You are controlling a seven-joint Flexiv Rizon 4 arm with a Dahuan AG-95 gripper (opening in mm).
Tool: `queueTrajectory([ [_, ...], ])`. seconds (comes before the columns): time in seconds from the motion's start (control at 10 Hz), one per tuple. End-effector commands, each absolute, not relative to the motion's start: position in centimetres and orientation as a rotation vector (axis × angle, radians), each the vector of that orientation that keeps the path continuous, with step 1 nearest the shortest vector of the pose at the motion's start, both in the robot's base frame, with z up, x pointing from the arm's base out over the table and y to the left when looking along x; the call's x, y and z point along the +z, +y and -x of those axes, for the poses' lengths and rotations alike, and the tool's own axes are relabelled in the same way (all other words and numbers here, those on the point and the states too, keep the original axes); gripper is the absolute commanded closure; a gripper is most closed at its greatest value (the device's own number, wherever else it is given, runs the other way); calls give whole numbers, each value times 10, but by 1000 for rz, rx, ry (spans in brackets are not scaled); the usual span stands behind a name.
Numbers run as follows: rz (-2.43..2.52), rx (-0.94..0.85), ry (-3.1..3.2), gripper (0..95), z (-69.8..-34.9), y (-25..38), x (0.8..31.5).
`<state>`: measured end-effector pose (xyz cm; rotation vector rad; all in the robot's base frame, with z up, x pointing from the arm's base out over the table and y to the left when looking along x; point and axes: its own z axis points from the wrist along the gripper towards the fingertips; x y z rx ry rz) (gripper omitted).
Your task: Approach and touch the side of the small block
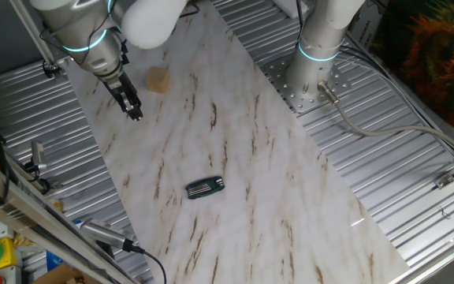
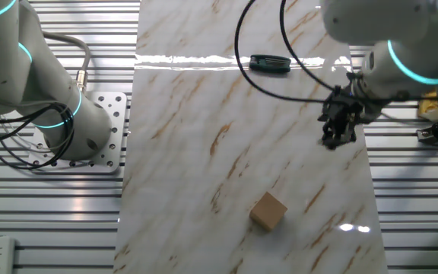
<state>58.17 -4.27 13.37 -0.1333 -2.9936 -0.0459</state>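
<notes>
The small tan wooden block (image 1: pixel 158 80) sits on the marble board near its far end; in the other fixed view it (image 2: pixel 268 211) lies near the bottom centre. My gripper (image 1: pixel 135 112) hangs over the board's left edge, a short way in front of and left of the block, not touching it. In the other fixed view the gripper (image 2: pixel 333 140) is above and right of the block. The dark fingers look close together with nothing between them.
A dark ribbed oblong object (image 1: pixel 204 188) lies mid-board, also seen in the other fixed view (image 2: pixel 270 64). The marble board (image 1: pixel 274 181) rests on ribbed metal tabletop. A second arm's base (image 1: pixel 310 75) stands at the board's right side. A black cable (image 2: pixel 249 61) loops above.
</notes>
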Motion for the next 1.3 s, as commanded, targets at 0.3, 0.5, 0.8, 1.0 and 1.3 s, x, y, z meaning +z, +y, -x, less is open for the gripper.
queueTrajectory([
  [0.3, 135, -43, -2989, 950, -577, -26, 152],
  [0.5, 148, -38, -2987, 950, -570, -18, 157],
  [0.8, 146, -28, -2987, 950, -564, -10, 159],
  [1.0, 130, -33, -2989, 950, -562, -10, 159],
  [1.3, 134, -38, -2991, 950, -562, -10, 159],
])
